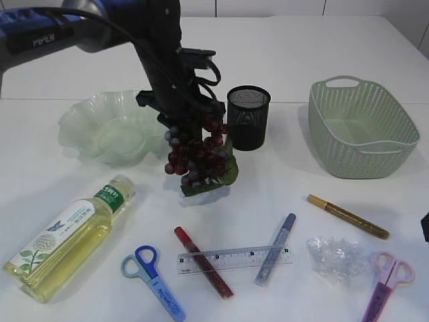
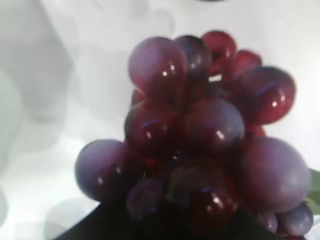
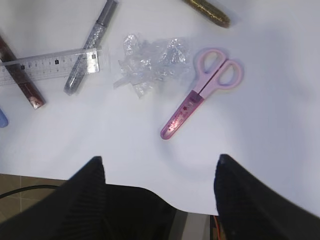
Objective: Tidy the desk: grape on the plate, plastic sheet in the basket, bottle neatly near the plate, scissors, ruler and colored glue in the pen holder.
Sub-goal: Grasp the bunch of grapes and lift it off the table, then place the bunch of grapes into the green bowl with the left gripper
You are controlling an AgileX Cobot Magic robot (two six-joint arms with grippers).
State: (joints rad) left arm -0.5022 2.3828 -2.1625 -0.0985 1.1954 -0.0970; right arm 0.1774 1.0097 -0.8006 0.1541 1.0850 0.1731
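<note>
Grape [image 1: 198,157] bunch, pinched in left gripper [image 1: 188,121] and hanging clear of the table; plate [image 1: 80,124] lies just to its left, basket well right; right gripper spread, idle.

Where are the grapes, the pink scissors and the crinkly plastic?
grapes [image 1: 198,157], exterior view, middle of the bunch hanging under the left arm.
pink scissors [image 3: 200,90], right wrist view, where handles meet the blade cover.
plastic sheet [image 3: 150,65], right wrist view, middle of the crumpled wad.
</note>
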